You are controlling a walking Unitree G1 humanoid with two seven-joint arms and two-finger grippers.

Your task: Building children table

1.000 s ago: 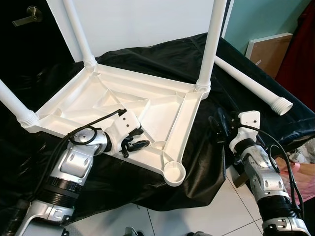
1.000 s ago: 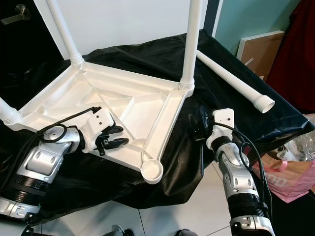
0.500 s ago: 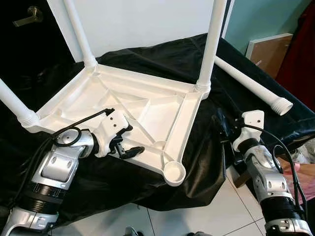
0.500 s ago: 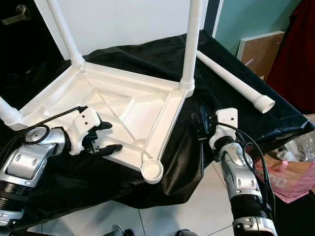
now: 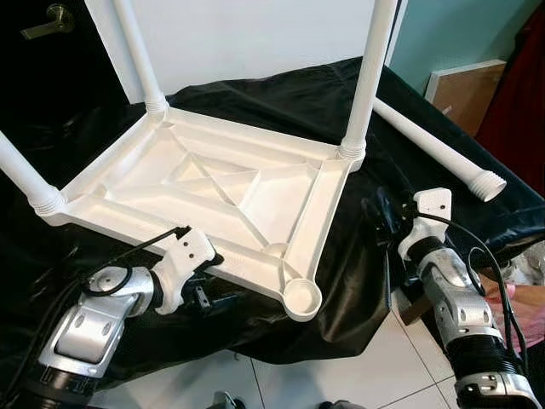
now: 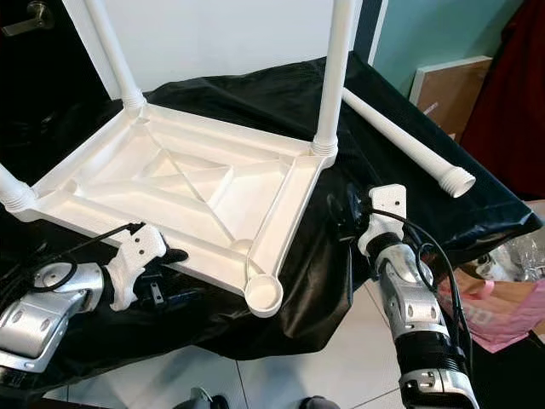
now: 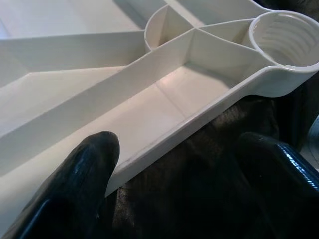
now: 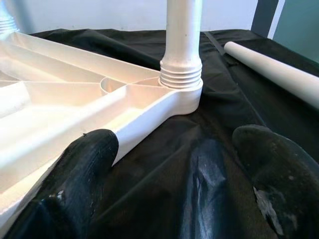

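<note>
The white children's tabletop (image 5: 213,183) lies upside down on a black cloth. Three white legs stand screwed into its corners, the right rear one (image 5: 368,77) the tallest in view. The near corner socket (image 5: 301,298) is empty. A loose fourth leg (image 5: 434,145) lies on the cloth to the right. My left gripper (image 5: 200,291) is open and low against the tabletop's front edge; in the left wrist view its fingers (image 7: 75,184) straddle that rim, with the empty socket (image 7: 284,32) ahead. My right gripper (image 5: 379,217) is open just right of the tabletop, holding nothing.
The black cloth (image 5: 255,94) drapes over the support and hangs down to the tiled floor (image 5: 341,375). A framed board (image 5: 464,89) leans on the teal wall at the right. A pink bag (image 6: 498,307) sits by my right arm. A door handle (image 5: 47,21) shows at the far left.
My left gripper has drawn back from over the tabletop's ribs, toward me and down to its front edge. The right arm has barely shifted.
</note>
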